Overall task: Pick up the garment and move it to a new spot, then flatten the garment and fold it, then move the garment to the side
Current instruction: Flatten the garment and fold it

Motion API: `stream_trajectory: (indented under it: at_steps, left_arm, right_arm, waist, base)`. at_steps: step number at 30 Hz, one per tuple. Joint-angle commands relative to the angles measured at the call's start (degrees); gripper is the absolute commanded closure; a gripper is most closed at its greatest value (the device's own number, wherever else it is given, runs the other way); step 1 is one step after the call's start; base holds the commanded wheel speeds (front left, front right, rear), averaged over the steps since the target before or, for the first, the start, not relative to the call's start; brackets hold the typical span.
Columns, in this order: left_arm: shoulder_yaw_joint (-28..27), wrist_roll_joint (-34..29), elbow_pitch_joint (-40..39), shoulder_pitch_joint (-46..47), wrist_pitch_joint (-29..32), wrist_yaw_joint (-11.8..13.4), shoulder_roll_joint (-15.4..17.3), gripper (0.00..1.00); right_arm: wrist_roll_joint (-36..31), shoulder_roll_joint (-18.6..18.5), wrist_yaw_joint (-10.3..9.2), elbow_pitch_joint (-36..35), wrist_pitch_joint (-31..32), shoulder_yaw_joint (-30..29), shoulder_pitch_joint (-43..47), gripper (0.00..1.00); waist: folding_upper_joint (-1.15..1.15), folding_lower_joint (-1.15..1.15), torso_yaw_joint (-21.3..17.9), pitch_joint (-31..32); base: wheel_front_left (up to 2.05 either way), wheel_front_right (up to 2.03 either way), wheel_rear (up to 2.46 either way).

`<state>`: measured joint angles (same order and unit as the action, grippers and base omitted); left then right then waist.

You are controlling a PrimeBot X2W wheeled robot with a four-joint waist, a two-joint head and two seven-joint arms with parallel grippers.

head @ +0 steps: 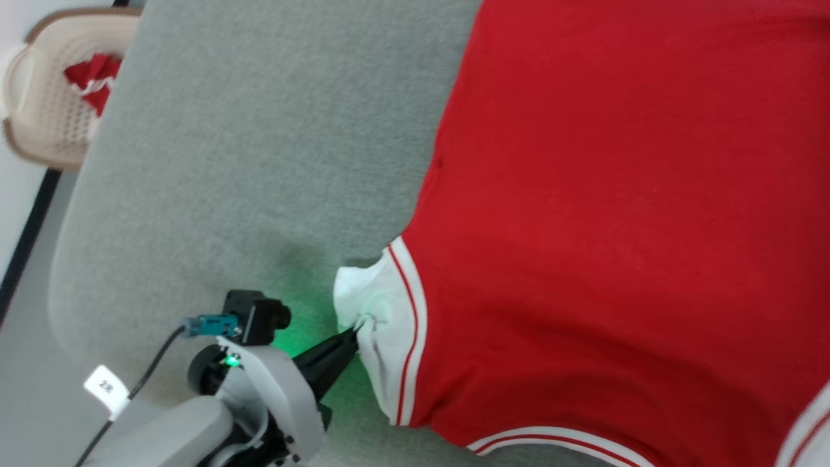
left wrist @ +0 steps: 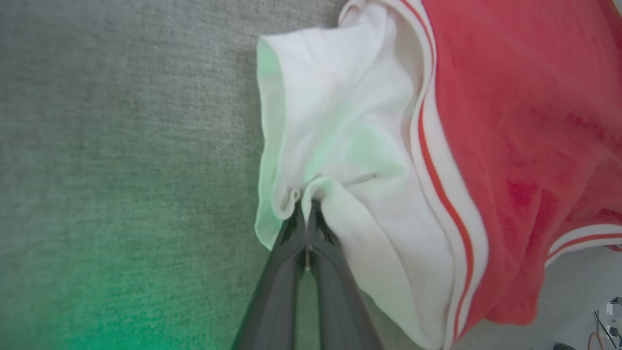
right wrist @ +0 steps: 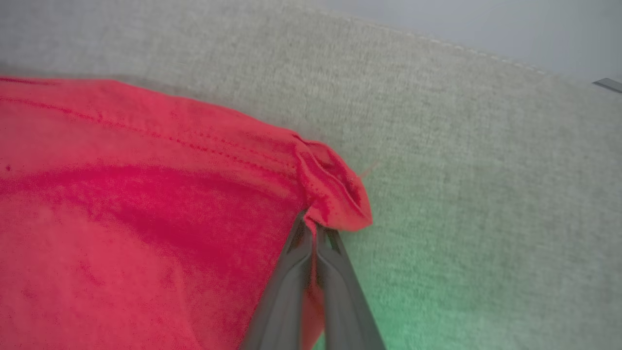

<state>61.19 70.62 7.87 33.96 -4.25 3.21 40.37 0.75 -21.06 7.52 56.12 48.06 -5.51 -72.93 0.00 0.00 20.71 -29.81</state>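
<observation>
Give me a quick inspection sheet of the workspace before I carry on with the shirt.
Surface: grey pad, green glow near the left arm.
Job's things: shirt spread on the pad; white sleeve bunched.
Clutter: nothing seen on the pad.
Grippers: left gripper shut on the sleeve; right gripper shut on a red hem corner.
Cables: black cable hangs at the left wrist.
Surroundings: beige basket beyond the pad, red-and-white cloth inside.

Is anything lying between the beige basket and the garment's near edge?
No. In the head view, the stretch between the basket and the garment is bare grey fabric surface.
</observation>
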Motion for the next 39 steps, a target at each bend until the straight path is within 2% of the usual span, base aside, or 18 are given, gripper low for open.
stream_trajectory:
  at_steps: [1,7,13,16,17,23,26,31,35,36,37,38,39]
  left_arm:
    - [-0.73,0.23,3.16,-0.56,0.69,3.12,2.17,1.00]
    - [-1.32,0.57,0.80,-1.21,1.11,4.32,4.94,1.00]
    - [-1.14,0.87,-2.47,-2.04,2.11,5.30,7.12,1.00]
    - [-1.32,0.92,-3.90,-2.35,2.43,5.89,8.15,1.00]
    - [-1.32,0.92,-3.90,-2.35,2.43,5.89,8.15,1.00]
    - [-1.28,1.17,-5.45,-2.63,2.99,6.55,9.49,1.00]
    - [-1.22,0.98,-5.89,-2.30,3.44,6.64,9.68,1.00]
    - [-1.15,0.83,-6.09,-1.98,3.79,6.62,9.96,1.00]
    - [-1.10,0.73,-5.89,-1.70,3.94,6.29,9.74,1.00]
    - [-1.01,0.64,-5.77,-1.63,4.01,6.18,9.65,1.00]
    - [-0.99,0.58,-5.67,-1.54,4.06,6.05,9.52,1.00]
    - [-1.00,0.61,-5.56,-1.47,4.03,5.93,9.46,1.00]
    - [-0.96,0.58,-5.38,-1.47,4.01,5.89,9.40,1.00]
  right_arm:
    - [1.29,0.66,-0.06,1.76,1.92,2.12,5.71,1.00]
    - [12.54,-0.62,-0.06,-7.50,2.85,11.63,13.25,1.00]
    - [25.33,-5.45,-0.07,-24.83,7.03,16.96,25.90,1.00]
    - [29.57,-7.78,-0.07,-33.45,8.82,16.19,33.19,1.00]
    - [29.57,-7.78,-0.07,-33.45,8.82,16.19,33.19,1.00]
    - [33.42,-8.79,-0.07,-48.79,13.10,10.76,49.27,1.00]
    - [33.62,-7.71,-0.07,-54.26,15.01,7.12,57.16,1.00]
    - [33.10,-3.77,-0.07,-60.59,16.47,2.10,67.91,1.00]
    - [31.20,-1.15,-0.07,-61.74,14.36,1.01,72.23,1.00]
    - [30.71,-0.43,-0.07,-61.63,12.61,0.72,72.20,0.95]
    - [29.77,-0.09,-0.07,-61.52,10.47,0.52,71.91,0.95]
    - [29.09,0.17,-0.08,-60.96,9.00,0.64,71.71,0.00]
    - [28.54,0.49,-0.09,-60.16,8.03,0.83,71.70,0.00]
  waist:
    - [0.00,0.00,-3.01,2.75]
    - [0.00,0.00,-7.75,6.54]
    - [0.00,0.00,-11.74,9.72]
    - [0.00,0.00,-13.45,10.76]
    - [0.00,0.00,-13.45,10.76]
    - [0.00,0.00,-15.82,12.23]
    - [0.00,0.00,-16.54,12.67]
    - [0.00,0.00,-17.39,12.95]
    - [0.00,0.00,-17.86,12.93]
    - [0.00,0.00,-17.99,12.90]
    - [0.00,0.00,-18.07,12.87]
    - [0.00,0.00,-18.16,12.84]
    - [0.00,0.00,-18.23,12.85]
  base:
    - [0.00,0.00,0.00]
    - [0.00,0.00,0.00]
    - [0.00,0.00,0.00]
    - [0.00,0.00,0.00]
    - [0.00,0.00,0.00]
    - [0.00,0.00,0.00]
    - [0.00,0.00,0.00]
    - [0.00,0.00,0.00]
    - [0.00,0.00,0.00]
    - [0.00,0.00,0.00]
    - [0.00,0.00,0.00]
    - [0.00,0.00,0.00]
    - [0.00,0.00,0.00]
